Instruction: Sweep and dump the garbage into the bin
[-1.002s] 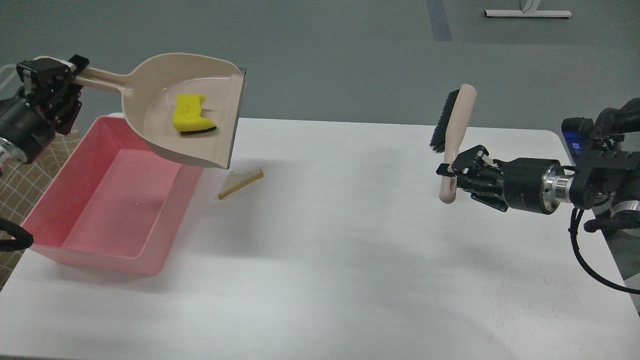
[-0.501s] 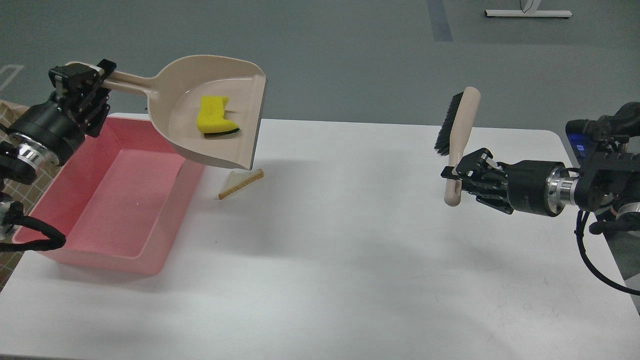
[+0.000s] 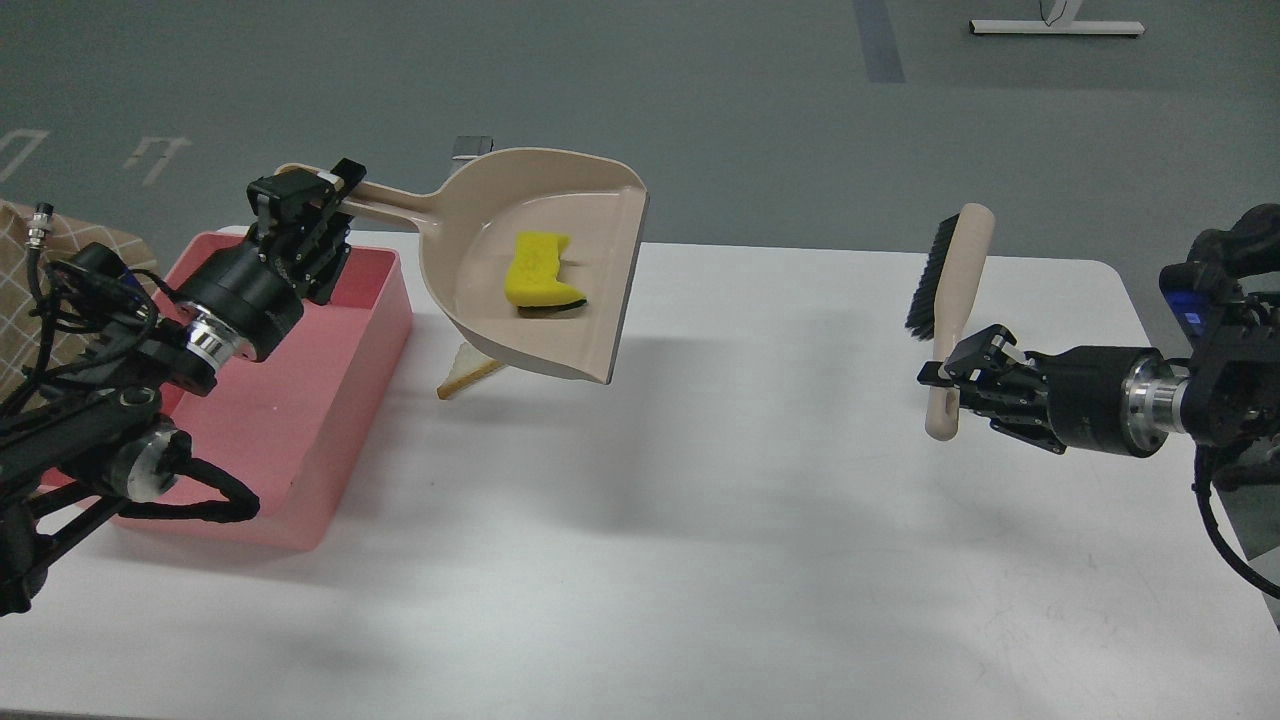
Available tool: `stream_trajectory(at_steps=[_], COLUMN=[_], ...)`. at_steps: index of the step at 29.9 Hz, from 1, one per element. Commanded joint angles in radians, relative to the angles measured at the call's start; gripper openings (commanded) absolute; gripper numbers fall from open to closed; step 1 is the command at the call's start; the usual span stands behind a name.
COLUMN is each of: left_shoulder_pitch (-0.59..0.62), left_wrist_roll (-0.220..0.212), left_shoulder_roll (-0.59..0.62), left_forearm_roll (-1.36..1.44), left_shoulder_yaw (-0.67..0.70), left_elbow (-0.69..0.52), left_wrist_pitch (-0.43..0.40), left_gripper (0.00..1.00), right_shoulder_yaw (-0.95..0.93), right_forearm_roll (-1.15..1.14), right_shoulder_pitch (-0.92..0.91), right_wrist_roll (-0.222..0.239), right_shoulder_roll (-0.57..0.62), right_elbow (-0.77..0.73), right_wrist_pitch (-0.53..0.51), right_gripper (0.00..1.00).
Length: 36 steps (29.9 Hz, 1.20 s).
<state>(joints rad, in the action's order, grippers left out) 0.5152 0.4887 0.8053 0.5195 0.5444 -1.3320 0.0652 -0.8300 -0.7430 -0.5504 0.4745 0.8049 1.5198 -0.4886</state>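
Note:
My left gripper (image 3: 318, 193) is shut on the handle of the beige dustpan (image 3: 580, 330) and holds it in the air, right of the pink bin (image 3: 375, 300). The yellow sponge chunk (image 3: 540, 285) lies inside the pan. The white bread slice (image 3: 463, 376) lies on the table, partly hidden under the pan. My right gripper (image 3: 952, 377) is shut on the handle of a beige brush (image 3: 950, 290) with black bristles, held upright above the table at the right.
The white table (image 3: 700, 520) carries the bin at its left end. My left arm crosses over the bin. A patterned cloth (image 3: 60, 270) shows at the far left. Grey floor lies beyond the table's far edge.
My left gripper has carried the dustpan with the sponge to the right, off the bin and over the bread slice. My right gripper with the brush has drifted a little right and down.

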Motion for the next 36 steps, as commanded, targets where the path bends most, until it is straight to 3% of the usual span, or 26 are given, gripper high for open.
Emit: stream_trajectory(at_steps=[1, 9, 11, 17, 32, 36], left_shoulder_pitch=[-0.006, -0.017, -0.015, -0.012, -0.007, -0.007], left_wrist_roll=[0.0, 0.0, 0.0, 0.0, 0.0, 0.0], left_shoulder_roll=[-0.044, -0.202, -0.241, -0.317, -0.425, -0.462], left_forearm_roll=[0.06, 0.155, 0.162, 0.16, 0.162, 0.162], left_shoulder_yaw=[-0.001, -0.03, -0.069, -0.086, -0.147, -0.147], left_elbow=[0.007, 0.088, 0.131, 0.203, 0.318, 0.352], left_wrist_pitch=[0.001, 0.002, 0.036, 0.062, 0.153, 0.166], left_gripper=[0.0, 0.0, 0.0, 0.0, 0.0, 0.0], right_shoulder_yaw=[0.014, 0.051, 0.061, 0.066, 0.109, 0.13], right_forearm_roll=[-0.004, -0.009, -0.01, -0.01, -0.012, -0.012], right_shoulder_pitch=[0.003, 0.029, 0.041, 0.044, 0.044, 0.043], right_wrist_roll=[0.001, 0.001, 0.004, 0.009, 0.009, 0.014], right_shoulder_roll=[0.007, 0.019, 0.019, 0.019, 0.019, 0.02], right_elbow=[-0.004, -0.004, -0.007, -0.009, -0.012, -0.012], right_wrist_pitch=[0.0, 0.0, 0.0, 0.0, 0.0, 0.0], right_gripper=[0.01, 0.03, 0.09, 0.09, 0.14, 0.22])
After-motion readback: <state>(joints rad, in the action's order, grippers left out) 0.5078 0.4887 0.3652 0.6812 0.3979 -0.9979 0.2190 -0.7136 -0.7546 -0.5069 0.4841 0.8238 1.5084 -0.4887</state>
